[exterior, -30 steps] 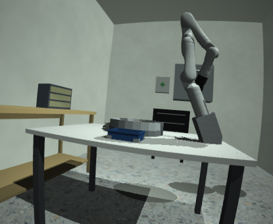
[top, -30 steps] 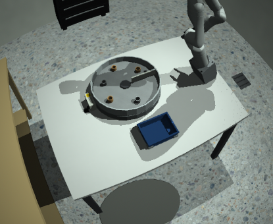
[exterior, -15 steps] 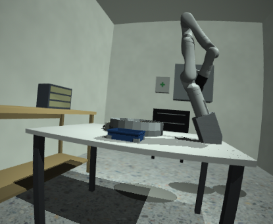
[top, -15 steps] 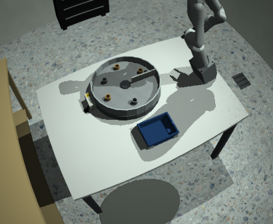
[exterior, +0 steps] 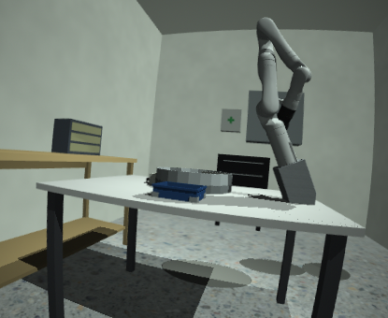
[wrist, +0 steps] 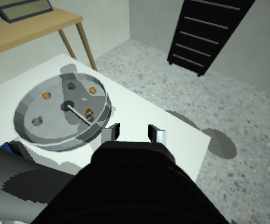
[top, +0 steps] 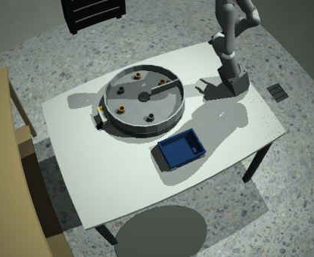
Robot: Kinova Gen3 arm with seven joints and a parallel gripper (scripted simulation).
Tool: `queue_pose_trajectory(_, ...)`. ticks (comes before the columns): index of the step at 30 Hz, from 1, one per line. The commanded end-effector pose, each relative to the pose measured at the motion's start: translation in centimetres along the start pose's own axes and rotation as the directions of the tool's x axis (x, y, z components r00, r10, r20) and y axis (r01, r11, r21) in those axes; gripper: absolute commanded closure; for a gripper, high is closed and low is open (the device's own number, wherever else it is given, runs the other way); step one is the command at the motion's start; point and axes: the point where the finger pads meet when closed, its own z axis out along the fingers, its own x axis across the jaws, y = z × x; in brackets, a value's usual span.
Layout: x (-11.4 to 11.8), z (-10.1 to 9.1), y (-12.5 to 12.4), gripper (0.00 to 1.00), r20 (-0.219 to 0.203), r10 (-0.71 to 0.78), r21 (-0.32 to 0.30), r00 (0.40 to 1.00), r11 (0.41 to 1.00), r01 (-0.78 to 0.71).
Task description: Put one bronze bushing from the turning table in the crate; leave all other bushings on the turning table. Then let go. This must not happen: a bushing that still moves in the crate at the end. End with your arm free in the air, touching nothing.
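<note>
The round grey turning table stands on the white table. It carries three bronze bushings: one at the far side, one by the divider bar, one at the near left. Two dark bushings lie there too. The blue crate sits in front of the turning table and looks empty. My gripper is open and empty, high above the table beside the arm's base. In the wrist view the turning table lies far below to the left.
The arm's base block stands at the table's far right corner. A wooden shelf stands to the left, and a black cabinet stands behind the table. A dividing bar crosses part of the turning table.
</note>
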Motion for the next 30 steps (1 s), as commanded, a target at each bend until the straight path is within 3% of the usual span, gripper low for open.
queue_pose_trajectory(1,-5.5,-0.8,-1.2,0.00,-0.002,0.000,0.000,1.000,1.000,0.000)
queue_pose_trajectory(12,-5.5,-0.8,-1.2,0.00,-0.002,0.000,0.000,1.000,1.000,0.000)
queue_pose_trajectory(13,-1.1,-0.2,-0.2,0.00,0.000,0.000,0.000,1.000,1.000,0.000)
queue_pose_trajectory(17,-5.5,-0.8,-1.2,0.00,0.000,0.000,0.000,1.000,1.000,0.000)
queue_pose_trajectory(29,-5.5,-0.8,-1.2,0.00,0.000,0.000,0.000,1.000,1.000,0.000)
queue_pose_trajectory(30,-1.1,0.0,-0.2,0.00,-0.001,0.000,0.000,1.000,1.000,0.000)
